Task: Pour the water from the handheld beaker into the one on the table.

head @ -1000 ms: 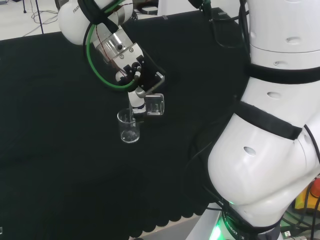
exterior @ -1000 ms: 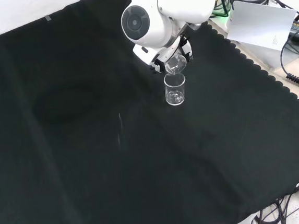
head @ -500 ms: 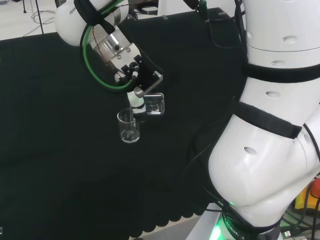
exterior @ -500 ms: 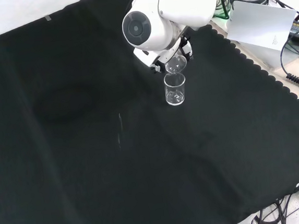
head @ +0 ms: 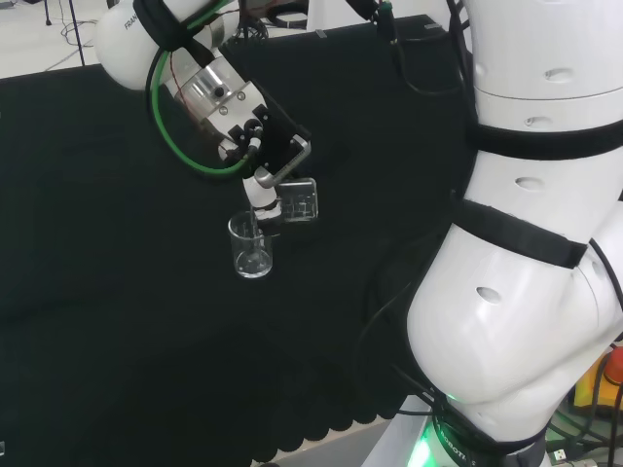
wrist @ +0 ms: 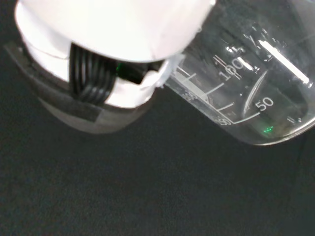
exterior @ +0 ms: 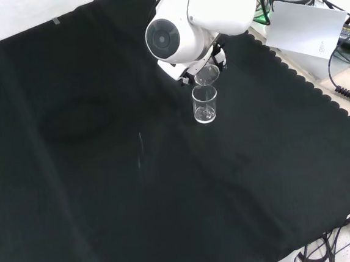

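A clear glass beaker [head: 251,248] stands upright on the black cloth, seen also in the front view [exterior: 204,104]. The hand [head: 268,161] is shut on a second clear beaker [head: 299,199], tipped on its side just above and beside the standing one. In the front view the tipped beaker [exterior: 206,75] hangs with its mouth right over the standing beaker's rim, under the arm's white link. A thin stream runs down into the standing beaker in the head view. The wrist view shows the held beaker [wrist: 246,93] close up, with printed marks, next to a white finger [wrist: 113,59].
The arm's big white links [head: 531,243] stand at the head view's right. The cloth's scalloped edge [exterior: 299,77] runs near the beakers in the front view, with a white sheet [exterior: 304,28] and cables beyond it.
The arm's upper link has swung slightly left in the head view and the held beaker has tipped a little further. The standing beaker has stayed put.
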